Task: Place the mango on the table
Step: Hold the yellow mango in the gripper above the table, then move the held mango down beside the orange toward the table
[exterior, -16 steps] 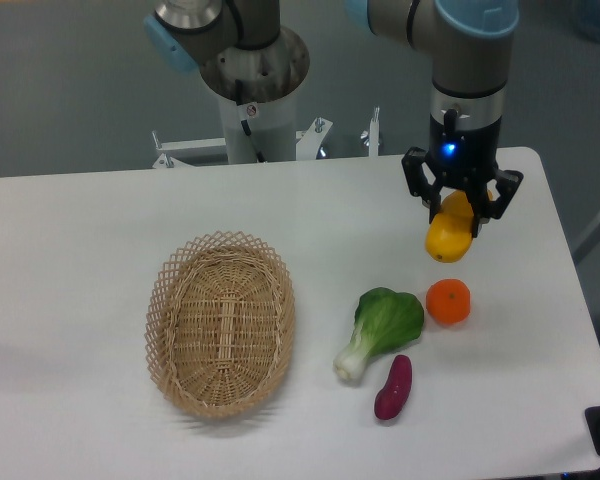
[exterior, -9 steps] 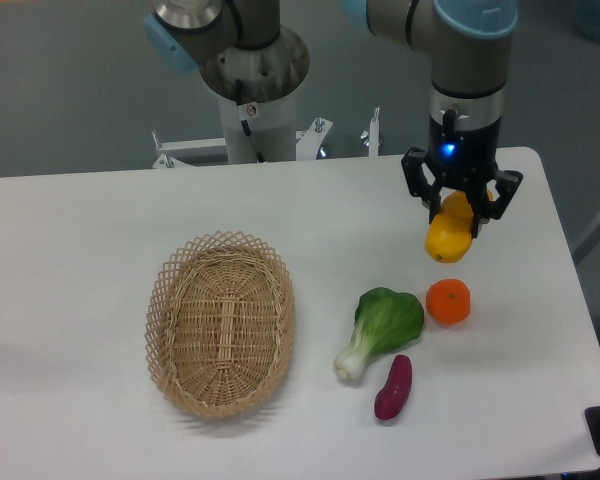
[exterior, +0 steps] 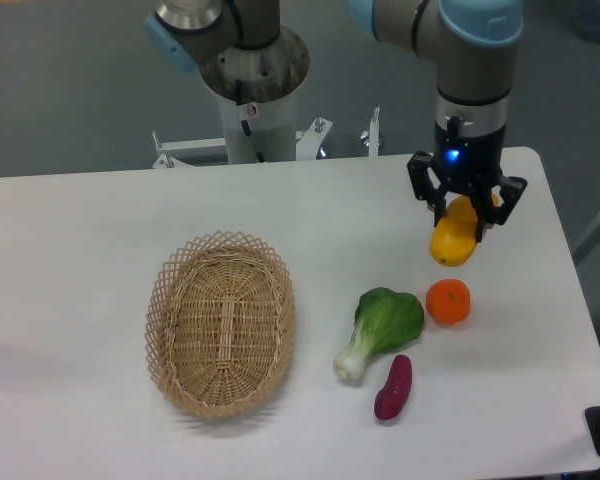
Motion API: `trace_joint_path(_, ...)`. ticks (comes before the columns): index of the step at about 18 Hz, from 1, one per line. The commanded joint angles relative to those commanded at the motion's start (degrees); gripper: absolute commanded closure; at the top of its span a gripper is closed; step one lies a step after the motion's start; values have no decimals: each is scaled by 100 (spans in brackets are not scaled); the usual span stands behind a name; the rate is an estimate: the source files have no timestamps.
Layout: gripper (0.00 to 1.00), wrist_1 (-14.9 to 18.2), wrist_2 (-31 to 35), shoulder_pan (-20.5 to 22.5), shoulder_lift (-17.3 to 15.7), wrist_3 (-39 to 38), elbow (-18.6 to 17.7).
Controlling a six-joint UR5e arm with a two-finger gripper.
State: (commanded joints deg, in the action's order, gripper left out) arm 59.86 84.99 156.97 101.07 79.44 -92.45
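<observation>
The yellow mango (exterior: 454, 239) with an orange blush hangs tilted in my gripper (exterior: 464, 216), which is shut on its upper end. The mango's lower end is over the white table (exterior: 90, 230) at the right back; I cannot tell whether it touches. The round orange tangerine (exterior: 448, 301) lies just in front of the mango, apart from it.
An oval wicker basket (exterior: 221, 322) lies left of centre. A green bok choy (exterior: 382, 327) and a purple sweet potato (exterior: 393, 387) lie in front, left of the tangerine. The table's right edge runs close to the gripper. The robot base (exterior: 252, 90) stands behind the table.
The gripper with the mango has shifted slightly to the right and a little forward. Everything else is where it was.
</observation>
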Motion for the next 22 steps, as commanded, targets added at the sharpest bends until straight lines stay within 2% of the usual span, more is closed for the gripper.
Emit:
trace_joint_path(5, 55, -623, 0, 150, 474, 493, -71)
trace_joint_path(8, 55, -1107, 0, 141, 808, 406, -10)
trace_joint_path(13, 56, -1538, -18, 80, 1344, 239, 253)
trace_joint_path(18, 56, -1785, -44, -218, 2003, 221, 693)
trace_joint_path(22, 56, -1811, -53, -447, 2329, -7, 913)
